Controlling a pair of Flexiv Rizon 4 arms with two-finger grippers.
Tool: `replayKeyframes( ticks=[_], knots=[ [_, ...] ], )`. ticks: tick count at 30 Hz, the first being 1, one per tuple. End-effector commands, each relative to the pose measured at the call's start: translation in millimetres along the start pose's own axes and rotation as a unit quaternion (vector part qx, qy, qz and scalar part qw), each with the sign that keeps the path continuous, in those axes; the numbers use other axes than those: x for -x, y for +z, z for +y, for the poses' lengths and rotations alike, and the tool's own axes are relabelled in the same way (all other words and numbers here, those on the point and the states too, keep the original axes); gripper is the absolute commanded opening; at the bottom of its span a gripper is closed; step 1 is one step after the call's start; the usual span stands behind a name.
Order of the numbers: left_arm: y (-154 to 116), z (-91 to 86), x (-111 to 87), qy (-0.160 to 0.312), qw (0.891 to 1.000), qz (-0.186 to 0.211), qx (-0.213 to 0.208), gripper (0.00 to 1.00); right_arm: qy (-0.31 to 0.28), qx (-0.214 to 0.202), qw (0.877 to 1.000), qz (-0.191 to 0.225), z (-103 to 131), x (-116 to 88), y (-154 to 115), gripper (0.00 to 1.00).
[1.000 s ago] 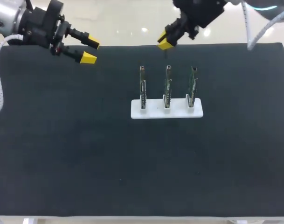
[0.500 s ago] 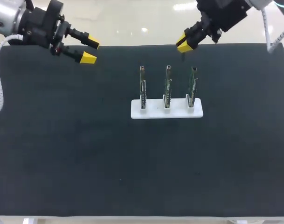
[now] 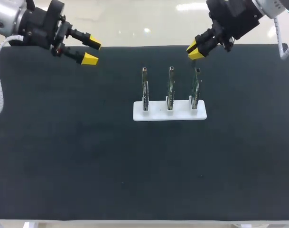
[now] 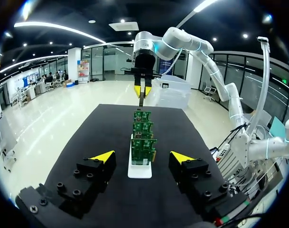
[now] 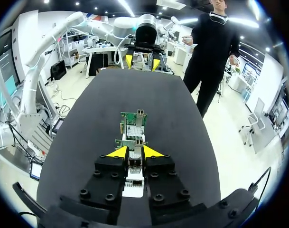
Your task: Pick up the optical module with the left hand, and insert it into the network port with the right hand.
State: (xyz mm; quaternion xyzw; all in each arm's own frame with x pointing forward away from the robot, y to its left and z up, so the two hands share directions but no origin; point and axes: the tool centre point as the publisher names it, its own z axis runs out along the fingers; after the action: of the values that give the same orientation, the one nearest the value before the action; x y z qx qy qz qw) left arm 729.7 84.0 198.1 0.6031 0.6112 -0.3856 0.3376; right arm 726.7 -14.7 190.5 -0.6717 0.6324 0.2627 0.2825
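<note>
**Item 1.** Right end effector (image 3: 195,50): yellow tips drawn narrow, pinching a slim dark optical module (image 4: 141,99) that hangs below them. It sits above and just behind the right-most board.

**Item 2.** 3 upright green circuit boards (image 3: 170,89), slotted in a row in a flat white plastic base (image 3: 156,114). I take the small metal piece at the right board's top edge to be the network port (image 3: 197,71).

**Item 3.** Black matte counter (image 3: 87,156) under the base.

**Item 4.** Left end effector (image 3: 90,51): fingers spread wide, empty, well apart from the boards.

**Hazards, as I judge them:**
- A narrow pinch may let the module tilt or slip.
- An off-line descent could strike the board edge.
- That could lever the board from its slot or tip the base.
</note>
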Motion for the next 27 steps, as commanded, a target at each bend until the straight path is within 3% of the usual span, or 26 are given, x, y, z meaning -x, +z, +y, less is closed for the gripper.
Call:
replayKeyframes(
  ticks=[1, 27],
  knots=[
    [0, 0.8, 0.4, 0.000, 1.000, 0.002, 0.000, 1.00, -0.002, 0.002, 1.000, -0.004, -1, -6, -4, 0.00],
    [0, 0.8, 0.4, 0.000, 1.000, 0.002, 0.000, 1.00, -0.013, 0.012, 1.000, -0.020, -3, -21, -7, 0.00]
  ],
)
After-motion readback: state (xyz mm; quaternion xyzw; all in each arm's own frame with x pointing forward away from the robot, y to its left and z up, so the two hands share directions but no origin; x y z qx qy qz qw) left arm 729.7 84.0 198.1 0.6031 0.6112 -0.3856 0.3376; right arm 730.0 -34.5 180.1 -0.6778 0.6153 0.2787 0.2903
